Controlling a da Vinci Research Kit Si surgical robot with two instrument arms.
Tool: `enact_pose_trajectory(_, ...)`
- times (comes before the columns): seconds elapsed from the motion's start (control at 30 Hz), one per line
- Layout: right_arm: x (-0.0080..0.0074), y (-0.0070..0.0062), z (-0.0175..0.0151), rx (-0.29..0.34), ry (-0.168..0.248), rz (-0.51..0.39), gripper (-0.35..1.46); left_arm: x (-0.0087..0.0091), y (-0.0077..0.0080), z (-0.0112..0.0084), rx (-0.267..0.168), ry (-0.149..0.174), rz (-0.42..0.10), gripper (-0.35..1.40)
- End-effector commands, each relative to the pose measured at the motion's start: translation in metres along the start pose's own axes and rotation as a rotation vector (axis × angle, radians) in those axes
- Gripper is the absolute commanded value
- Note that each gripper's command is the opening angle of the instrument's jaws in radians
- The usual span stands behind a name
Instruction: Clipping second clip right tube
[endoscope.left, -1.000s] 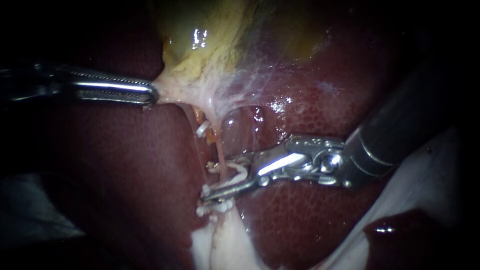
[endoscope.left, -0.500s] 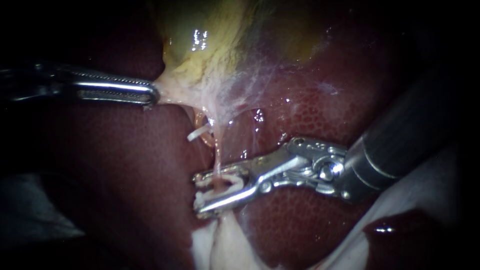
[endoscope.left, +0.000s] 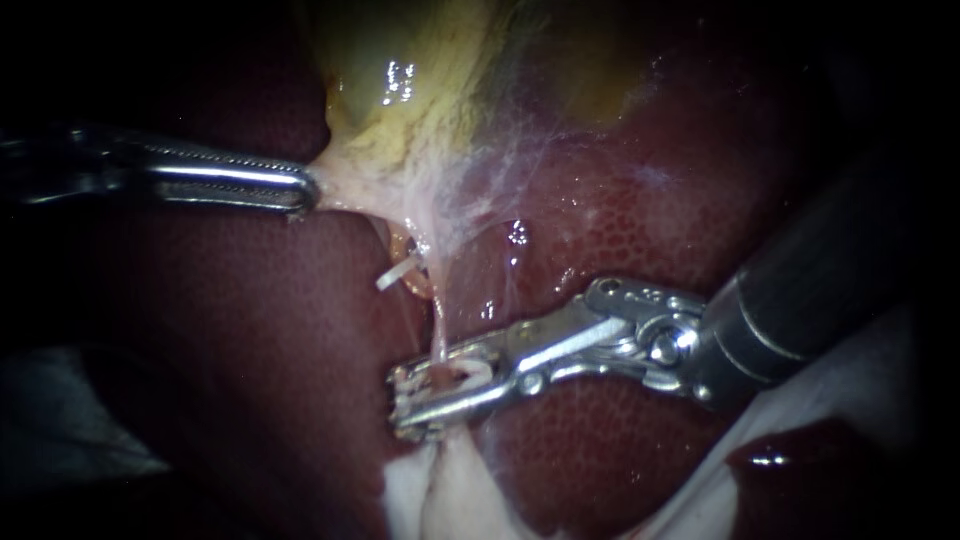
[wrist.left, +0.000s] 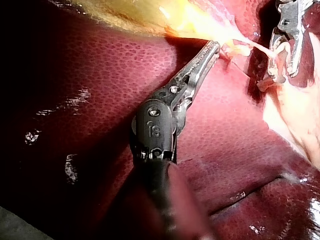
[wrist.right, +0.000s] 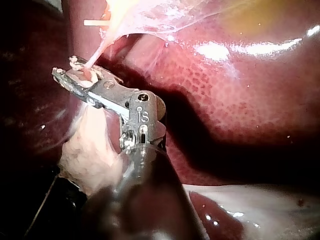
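My right instrument (endoscope.left: 398, 400) comes in from the right over the liver (endoscope.left: 620, 210), and its jaws stand around a thin pink tube (endoscope.left: 437, 335). A white clip (endoscope.left: 465, 375) sits between the jaws, which are still partly open around it and the tube. The right wrist view shows the tube running into the jaws (wrist.right: 64, 75). Higher up, another white clip (endoscope.left: 397, 272) sticks out beside the strands. My left instrument (endoscope.left: 300, 190) is shut on the pale edge of the yellow gallbladder (endoscope.left: 420, 90) and holds it stretched to the left, as the left wrist view (wrist.left: 212, 47) also shows.
Thin white webbing (endoscope.left: 500, 170) spreads from the gallbladder down to the tube. Pale whitish tissue (endoscope.left: 450, 490) lies below the jaws. A white sheet (endoscope.left: 860, 370) shows at the lower right under the right shaft.
My right instrument's jaws slid further across the tube and then closed only a little, starting to press the white clip together. The left instrument has held still.
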Motion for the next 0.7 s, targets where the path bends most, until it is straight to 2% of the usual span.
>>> enact_pose_trajectory(0.03, 0.0000, 0.0000, 0.0000, 0.000, 0.000, 0.000, -0.01, 0.0001, 0.0000, 0.0000, 0.000, 0.000, 0.000, -0.35)
enact_pose_trajectory(0.23, -0.0001, -0.0001, -0.0001, 0.000, 0.000, 0.017, -0.14, 0.0001, 0.0000, 0.0000, 0.000, 0.000, 0.000, -0.35)
enact_pose_trajectory(0.3, -0.0002, -0.0002, -0.0003, 0.001, -0.001, 0.041, -0.35, 0.0001, 0.0000, 0.0000, 0.000, 0.000, 0.000, -0.35)
enact_pose_trajectory(0.4, -0.0003, -0.0004, -0.0005, -0.016, 0.015, 0.087, -0.35, 0.0001, 0.0000, 0.0000, 0.000, 0.000, 0.000, -0.35)
enact_pose_trajectory(0.7, -0.0004, -0.0005, -0.0005, -0.019, 0.016, 0.087, -0.35, 0.0001, 0.0001, 0.0000, 0.000, 0.000, 0.000, -0.35)
